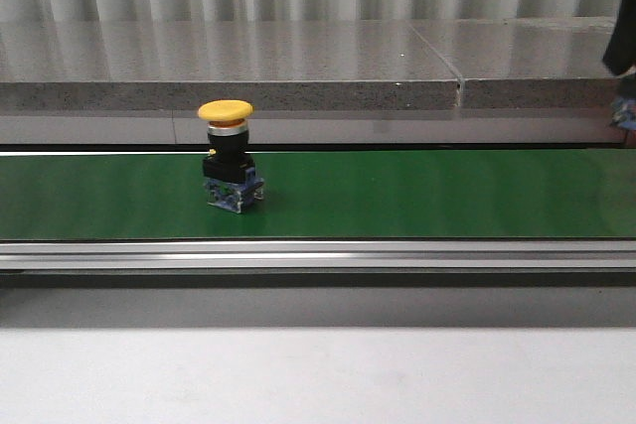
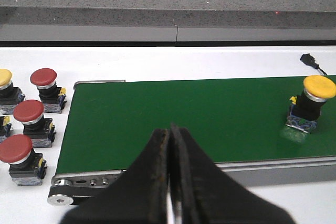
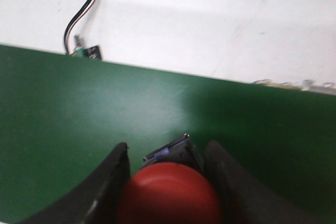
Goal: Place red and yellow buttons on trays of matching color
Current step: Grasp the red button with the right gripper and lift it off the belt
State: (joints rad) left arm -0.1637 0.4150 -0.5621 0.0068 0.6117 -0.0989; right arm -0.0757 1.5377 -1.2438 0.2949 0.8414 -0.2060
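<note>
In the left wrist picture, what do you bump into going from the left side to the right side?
Yellow button at the edge → three red buttons → green belt with the left fingers shut in front of it → yellow button on the belt.
</note>
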